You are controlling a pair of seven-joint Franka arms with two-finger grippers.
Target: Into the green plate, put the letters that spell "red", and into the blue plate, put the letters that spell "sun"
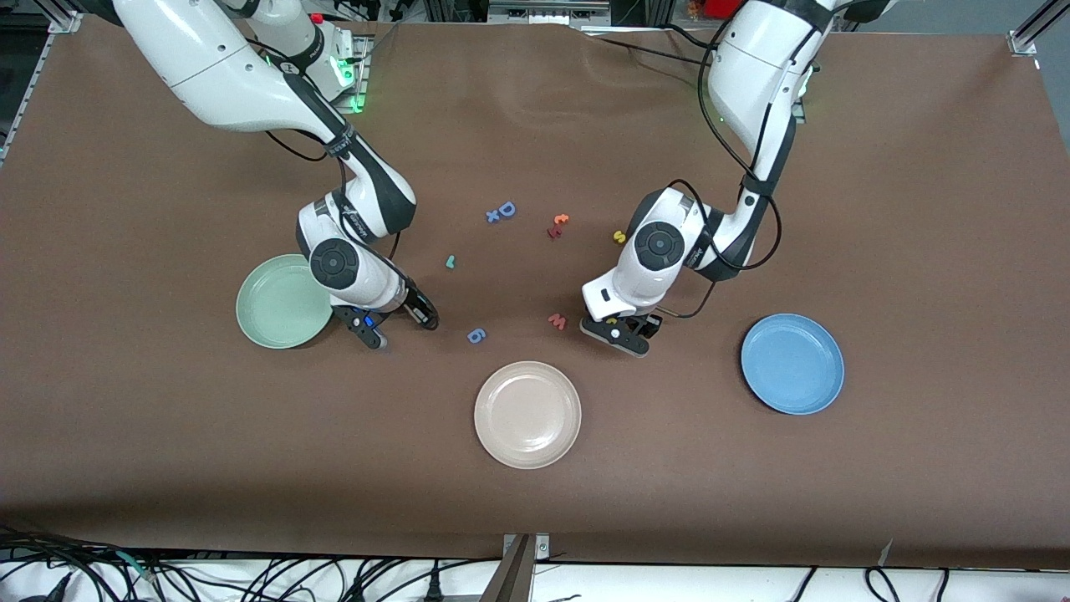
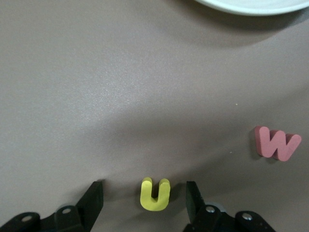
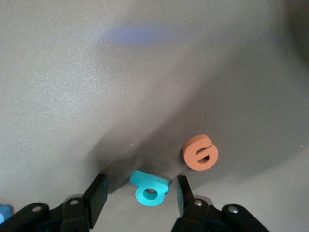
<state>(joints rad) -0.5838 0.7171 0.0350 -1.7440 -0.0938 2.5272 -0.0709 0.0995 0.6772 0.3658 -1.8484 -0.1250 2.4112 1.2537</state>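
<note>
My left gripper point(image 1: 623, 330) is down at the table, between the cream plate and the yellow s point(image 1: 619, 237). In its wrist view it point(image 2: 144, 191) stands open around the yellow u point(image 2: 155, 194), with a gap on each side. My right gripper point(image 1: 397, 324) is low beside the green plate point(image 1: 282, 301). It point(image 3: 140, 187) is open astride the teal d point(image 3: 150, 189), one finger point(image 3: 182, 188) close to the letter. The orange e point(image 3: 200, 152) lies just outside the jaws. The teal r point(image 1: 450, 262) lies toward the table's middle. The blue plate point(image 1: 792, 364) sits toward the left arm's end.
A cream plate point(image 1: 527, 414) sits nearest the front camera, its rim point(image 2: 256, 5) showing ahead of my left gripper. The pink w point(image 1: 557, 321) point(image 2: 277, 143) lies close to the u. A blue g-like letter point(image 1: 476, 335), a blue D point(image 1: 506, 210) and orange-red letters point(image 1: 557, 226) are scattered mid-table.
</note>
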